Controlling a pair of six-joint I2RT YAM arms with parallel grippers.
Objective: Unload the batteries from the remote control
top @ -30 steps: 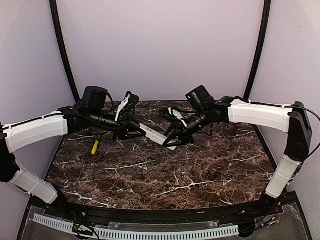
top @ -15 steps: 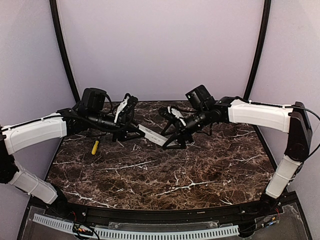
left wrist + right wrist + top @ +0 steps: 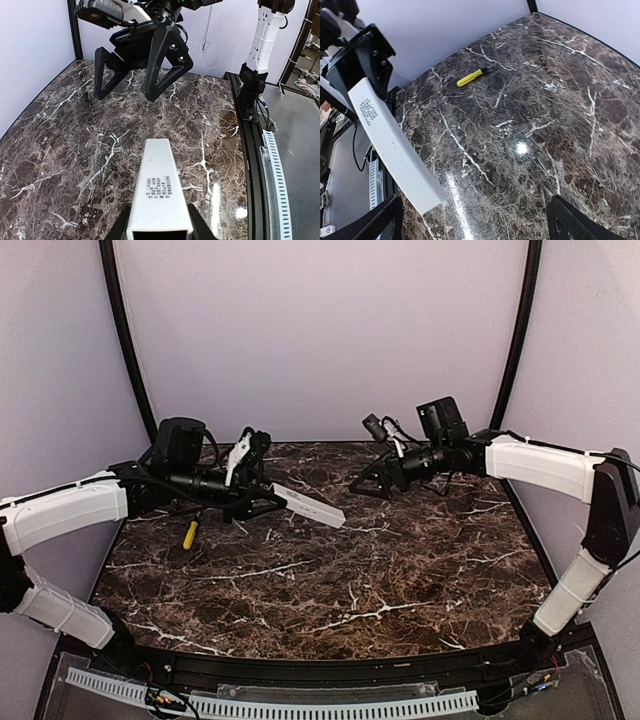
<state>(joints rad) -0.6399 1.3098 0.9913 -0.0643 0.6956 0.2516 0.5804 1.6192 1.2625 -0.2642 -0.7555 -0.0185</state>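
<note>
The left gripper [image 3: 262, 501] gripped 1 end of the remote control [image 3: 311, 507], which jutted forward past its fingertips. The right gripper [image 3: 126, 96] gaped empty, well beyond the remote's free end.

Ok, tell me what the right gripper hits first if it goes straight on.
Probably the marble table: the right gripper points down at it, and the remote control sits to one side of that line, though depth is unclear.

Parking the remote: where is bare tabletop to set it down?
Bare: near half of the table, from the yellow screwdriver to the near edge. Crowded at the back: left tool gripping the remote control, open right tool opposite it.
</note>
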